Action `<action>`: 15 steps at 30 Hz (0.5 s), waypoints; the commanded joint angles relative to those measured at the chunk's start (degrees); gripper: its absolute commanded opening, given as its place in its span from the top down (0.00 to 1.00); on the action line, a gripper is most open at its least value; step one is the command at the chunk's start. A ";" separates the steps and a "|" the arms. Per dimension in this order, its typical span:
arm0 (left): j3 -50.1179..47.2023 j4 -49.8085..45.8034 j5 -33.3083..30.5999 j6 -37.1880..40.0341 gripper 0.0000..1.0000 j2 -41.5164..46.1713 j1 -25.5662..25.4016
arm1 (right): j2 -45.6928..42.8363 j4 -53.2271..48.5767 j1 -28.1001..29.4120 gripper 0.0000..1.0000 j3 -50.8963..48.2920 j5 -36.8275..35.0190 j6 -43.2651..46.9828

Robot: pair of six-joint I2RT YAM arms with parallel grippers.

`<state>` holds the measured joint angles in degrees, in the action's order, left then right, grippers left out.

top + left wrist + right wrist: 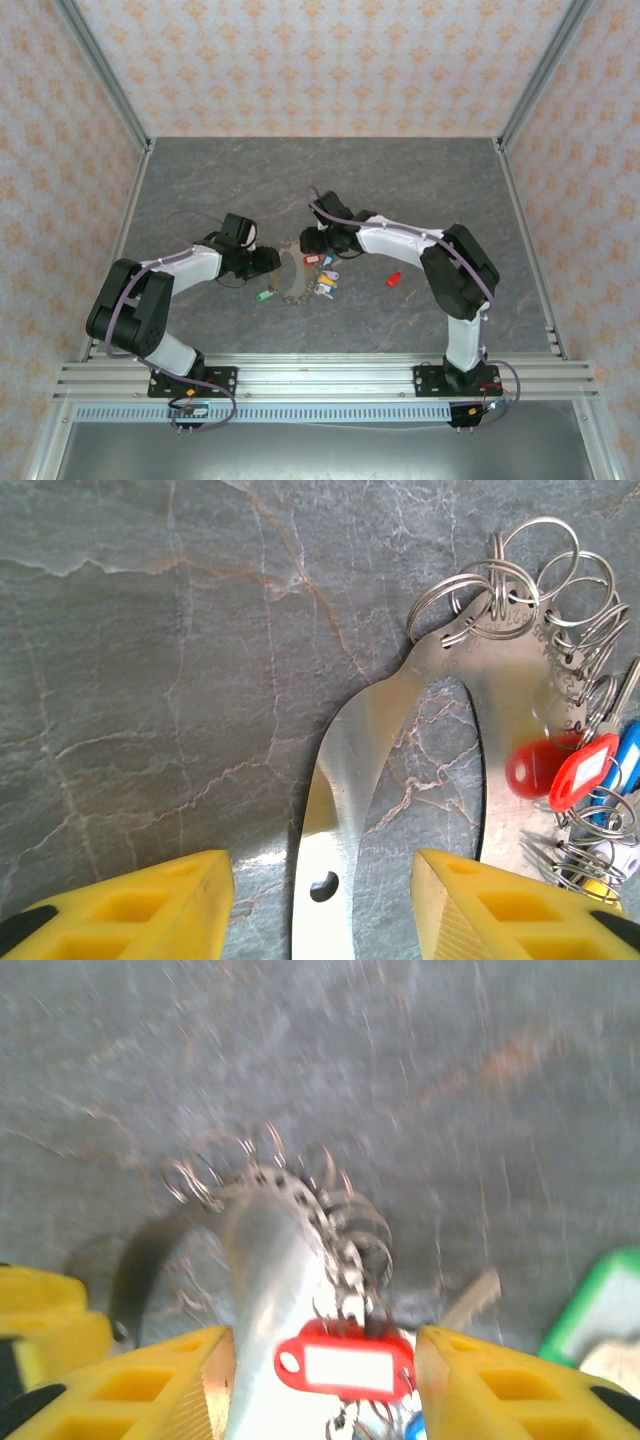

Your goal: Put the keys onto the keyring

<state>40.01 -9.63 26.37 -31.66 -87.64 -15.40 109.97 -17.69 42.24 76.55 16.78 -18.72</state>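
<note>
The keyring [290, 281] is a flat shiny metal loop edged with small wire rings, lying mid-table between the arms. My left gripper [268, 262] is open and straddles its band [345, 780]; the fingers [150, 905] stand clear of the metal. My right gripper [312, 240] is open too, with a red-tagged key [345, 1365] between its fingers, hanging from the ring's edge [265, 1260]. More tagged keys [326, 278] in red, blue, yellow and purple cluster at the ring's right side [560, 770]. A green key [265, 295] and a red key [394, 279] lie loose.
The grey marble-look tabletop [420, 190] is walled by patterned panels at the back and both sides. A green tag [600, 1310] and a bare key blade [475, 1300] lie right of my right fingers. Several empty wire rings [500, 590] fan out from the loop's far end.
</note>
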 commanded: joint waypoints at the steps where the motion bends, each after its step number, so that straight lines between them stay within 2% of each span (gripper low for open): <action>1: 0.03 -0.61 -3.05 -0.81 0.49 2.21 -0.16 | 5.67 -7.37 -0.97 0.48 6.24 -0.67 6.31; 7: -0.72 -0.20 -3.11 -1.20 0.48 3.81 -0.16 | 13.63 -13.32 -1.08 0.48 15.38 3.39 10.98; 12: -0.72 1.25 -1.25 -1.47 0.49 3.01 -0.15 | 15.28 -14.17 -1.08 0.49 16.61 4.02 13.13; 15: -0.63 1.80 -0.38 -1.39 0.49 2.40 -0.16 | 15.48 -13.84 -1.10 0.55 15.90 7.73 15.06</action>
<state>40.01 -9.45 25.12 -32.14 -84.99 -15.40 124.36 -28.38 40.97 92.53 21.26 -6.81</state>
